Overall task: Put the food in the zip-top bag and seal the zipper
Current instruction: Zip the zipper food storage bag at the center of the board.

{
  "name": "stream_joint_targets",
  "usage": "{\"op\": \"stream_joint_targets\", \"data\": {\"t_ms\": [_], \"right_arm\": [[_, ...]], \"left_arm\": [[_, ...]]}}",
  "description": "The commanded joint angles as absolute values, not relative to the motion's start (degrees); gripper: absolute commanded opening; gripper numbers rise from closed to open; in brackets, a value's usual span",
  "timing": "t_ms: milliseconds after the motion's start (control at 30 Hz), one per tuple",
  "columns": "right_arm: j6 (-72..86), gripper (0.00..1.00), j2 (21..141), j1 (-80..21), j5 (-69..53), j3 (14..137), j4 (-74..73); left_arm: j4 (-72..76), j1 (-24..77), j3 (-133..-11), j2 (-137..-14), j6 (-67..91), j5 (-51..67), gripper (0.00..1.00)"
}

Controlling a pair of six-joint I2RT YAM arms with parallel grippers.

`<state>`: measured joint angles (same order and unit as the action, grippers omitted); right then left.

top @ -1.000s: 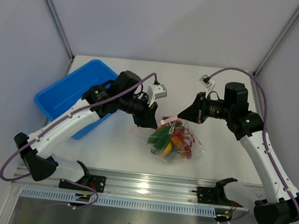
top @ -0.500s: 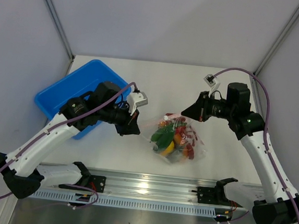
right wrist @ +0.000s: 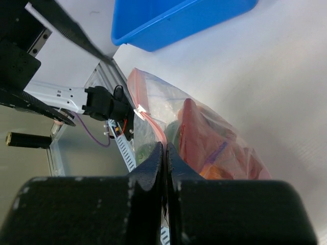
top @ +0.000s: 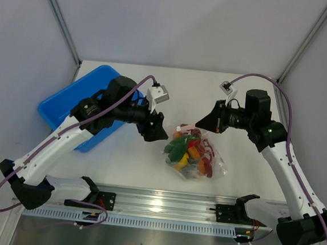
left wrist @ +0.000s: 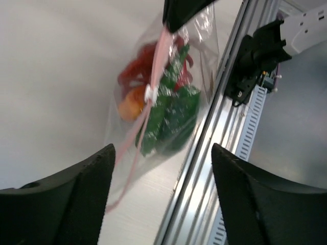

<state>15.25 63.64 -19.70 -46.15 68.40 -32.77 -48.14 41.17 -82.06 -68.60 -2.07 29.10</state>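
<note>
Clear plastic: one zip-top bag (top: 217, 166) holding the food (top: 187, 153); one blue bin (top: 60, 109).

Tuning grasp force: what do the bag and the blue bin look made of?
Zip-top bag: thin clear plastic film, glossy, going by its crinkles and glints. Blue bin: rigid plastic, probably moulded, smooth with a mild sheen.

Two pincers are showing, left pincer (top: 156, 129) and right pincer (top: 199, 124). Between them one zip-top bag (top: 217, 164) is hanging from the right pincer, its food (top: 188, 153) bunching too tightly for counting. One blue bin (top: 77, 92) is sitting left of the left pincer.
</note>
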Motion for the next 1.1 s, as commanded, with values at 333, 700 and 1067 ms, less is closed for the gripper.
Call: {"op": "stream_joint_targets", "data": {"t_ms": [333,700,1067], "right_arm": [[18.81,0.0,62.93,-20.74,-49.31,72.6,-32.87],[19.25,0.0,63.37,-21.62,-49.22,73.48,-32.96],[19.6,0.0,63.11,-21.71,-48.6,73.39,-32.87]], "left_arm": [[-37.8,41.4,-85.17,-76.9,-7.73,34.45,0.84],[-34.98,41.75,-85.52,-80.77,-8.96,37.97,0.67],[-35.77,41.75,-85.08,-82.26,-9.67,40.25,0.39]]}}
